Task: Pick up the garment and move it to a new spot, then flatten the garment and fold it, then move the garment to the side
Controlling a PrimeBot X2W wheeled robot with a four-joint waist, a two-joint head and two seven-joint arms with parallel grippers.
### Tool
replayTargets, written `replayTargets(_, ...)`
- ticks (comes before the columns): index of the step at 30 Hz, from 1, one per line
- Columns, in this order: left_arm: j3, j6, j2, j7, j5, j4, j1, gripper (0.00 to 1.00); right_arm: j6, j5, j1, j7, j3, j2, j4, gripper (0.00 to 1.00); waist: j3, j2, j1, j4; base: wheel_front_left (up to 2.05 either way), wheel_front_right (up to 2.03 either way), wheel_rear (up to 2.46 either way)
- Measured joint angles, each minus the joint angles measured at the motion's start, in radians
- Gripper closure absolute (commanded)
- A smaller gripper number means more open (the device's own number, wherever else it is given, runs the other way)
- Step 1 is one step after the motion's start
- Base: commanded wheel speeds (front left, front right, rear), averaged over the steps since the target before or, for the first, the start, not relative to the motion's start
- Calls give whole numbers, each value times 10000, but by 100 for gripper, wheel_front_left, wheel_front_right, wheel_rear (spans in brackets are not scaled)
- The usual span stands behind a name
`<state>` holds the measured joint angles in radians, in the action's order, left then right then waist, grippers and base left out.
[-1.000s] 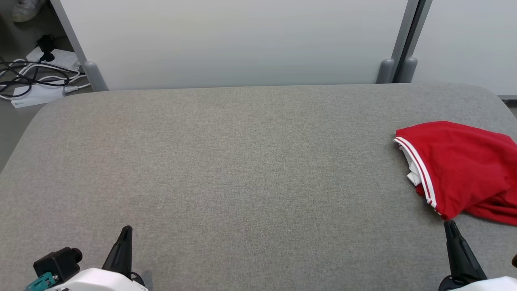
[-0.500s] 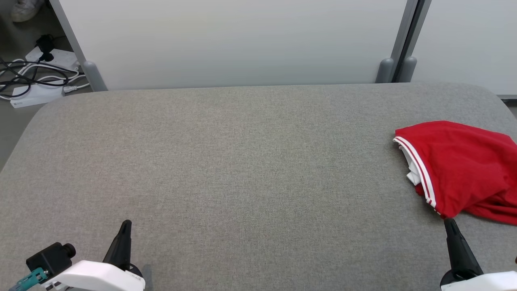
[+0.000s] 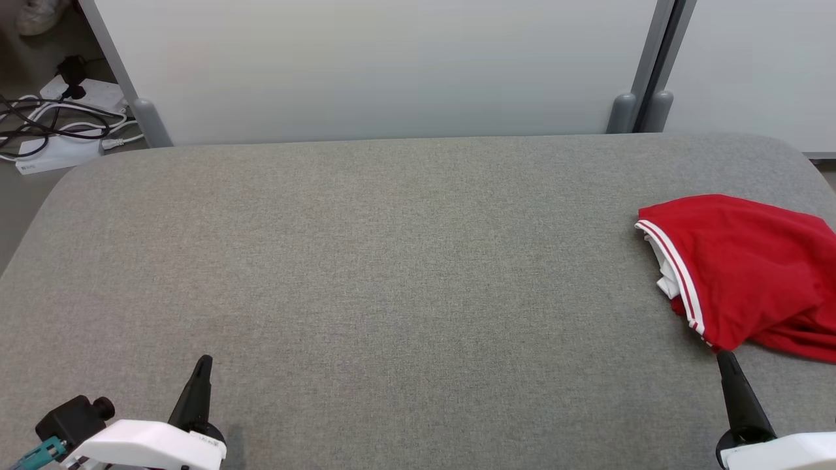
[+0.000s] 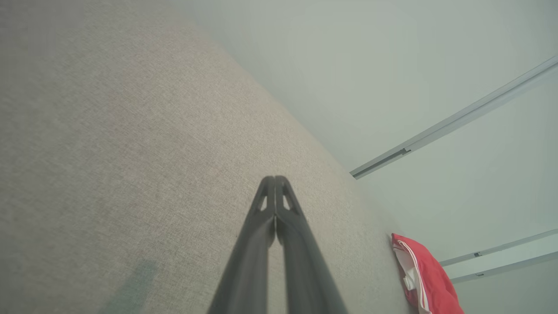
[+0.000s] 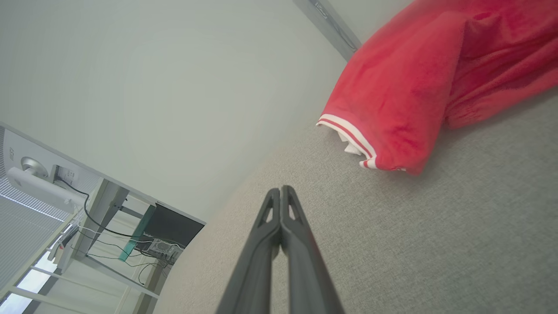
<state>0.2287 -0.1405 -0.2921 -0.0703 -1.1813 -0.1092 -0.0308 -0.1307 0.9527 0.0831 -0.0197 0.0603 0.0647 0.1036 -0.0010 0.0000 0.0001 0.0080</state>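
Head view: red garment [image 3: 744, 274] lies crumpled at the far right of the grey table [image 3: 392, 261], cut off by the frame's right edge. Its hem, white w/ thin red stripes, faces left, and a bit of white fabric shows inside the opening.

Left gripper [image 3: 204, 361] sits at lower left, fingers clenched tip to tip w/ nothing btwn them, well apart from the garment. Right gripper [image 3: 723, 356] sits at lower right, likewise clenched on nothing. Its tip pts up at the garment's near corner, just beside it.

Right wrist view: a strip of grey tabletop shows btwn the closed tips and the striped hem, so no contact. The garment takes the upper right there, folded over itself, w/ the hem corner nearest the fingers [image 5: 261, 261].

Left wrist view: both fingers [image 4: 255, 253] press together at the tip over the table. The garment is small at lower right, near the table's edge.

Bg, head view: white partition panel [image 3: 392, 65] behind the table, grey posts [image 3: 643, 98] at its right, power strip w/ tangled cables [image 3: 59, 134] on the floor at upper left. Right wrist view also catches a desk frame w/ cables [image 5: 109, 226] at lower left.
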Motion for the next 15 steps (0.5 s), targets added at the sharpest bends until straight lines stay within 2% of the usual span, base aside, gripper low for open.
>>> replayTargets(15, -669, 658, 606, 451, -1106, -368, 200, 100, 0, 1645, -358, 209, 77, -2, 403, 100, 11, 0, 0, -20, 0, 0, 0)
